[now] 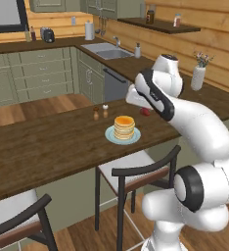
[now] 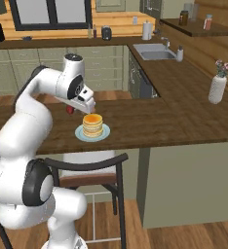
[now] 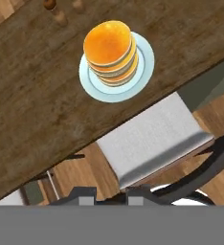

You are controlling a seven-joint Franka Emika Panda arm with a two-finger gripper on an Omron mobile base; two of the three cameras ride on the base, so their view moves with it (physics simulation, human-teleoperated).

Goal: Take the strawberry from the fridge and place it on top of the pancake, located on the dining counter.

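The pancake [image 1: 124, 126] is a golden stack on a light blue-green plate [image 1: 111, 136], standing on the dark wooden dining counter [image 1: 48, 147]. My gripper [image 1: 145, 111] hangs high above the counter's near edge, right of the stack here, shut on the small dark red strawberry [image 1: 145, 112]. From the other side the gripper [image 2: 71, 110] and strawberry [image 2: 70, 111] sit just left of the pancake [image 2: 92, 124]. In the hand view the pancake [image 3: 108, 45] lies ahead toward the top, beyond the gripper [image 3: 111, 197]. The fridge is out of view.
Two small shakers [image 1: 100, 112] stand on the counter behind the plate. A dark-framed chair with a pale seat [image 1: 136, 169] is tucked under the counter's near edge below the gripper. A white vase with flowers [image 2: 217, 87] stands far right. The kitchen sink [image 1: 109, 50] lies beyond.
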